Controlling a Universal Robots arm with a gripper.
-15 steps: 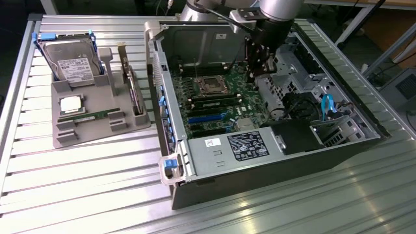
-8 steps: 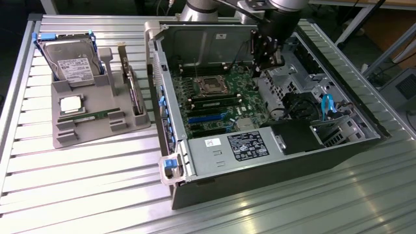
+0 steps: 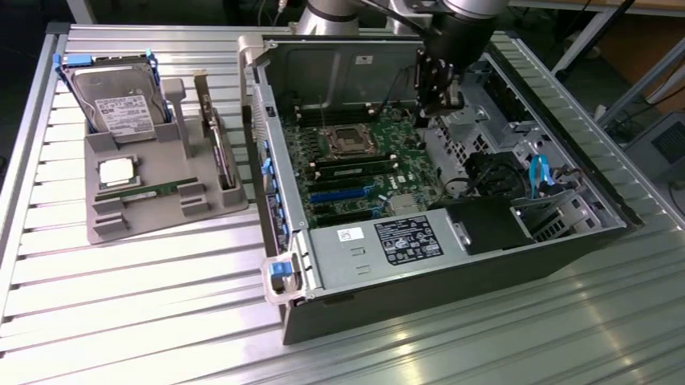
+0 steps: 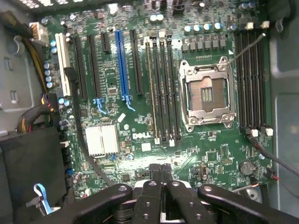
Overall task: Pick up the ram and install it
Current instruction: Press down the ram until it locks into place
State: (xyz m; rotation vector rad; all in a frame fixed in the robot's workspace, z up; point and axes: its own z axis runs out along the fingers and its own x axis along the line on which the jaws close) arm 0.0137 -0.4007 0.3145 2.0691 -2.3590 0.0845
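The upper part of the grey robot arm (image 3: 455,24) is cut off by the top edge of the exterior view, and the black gripper (image 3: 439,100) is seen hanging inside the open black computer tower case (image 3: 428,313), above the far end of the green motherboard (image 3: 364,172). In the wrist view the gripper (image 4: 160,173) is seen with its fingertips (image 4: 154,170) pressed together; nothing is held between them. The lower ends of the fingers and what lies directly beneath them on the board are hidden by the black finger links.

The ram (image 3: 144,192), a long thin green circuit-board stick, is seen lying in a slot of the grey moulded parts tray (image 3: 107,228) on the ribbed metal table (image 3: 139,321), well apart from the gripper, at the exterior view's left. Its small chips are hard to make out.

On the same tray a square silver processor chip (image 3: 118,171) is seen just behind the ram, and a large silver hard drive with a white label (image 3: 120,104) stands tilted in a blue-edged bracket. An expansion card (image 3: 220,148) is stood upright at the tray's edge nearest the case.

In the wrist view the empty silver processor socket (image 4: 207,95) is flanked by rows of black memory slots (image 4: 162,88), and a blue expansion slot (image 4: 122,63) is visible beside them. A black box (image 3: 487,224) and a blue cable (image 3: 538,172) occupy the case's near corner.
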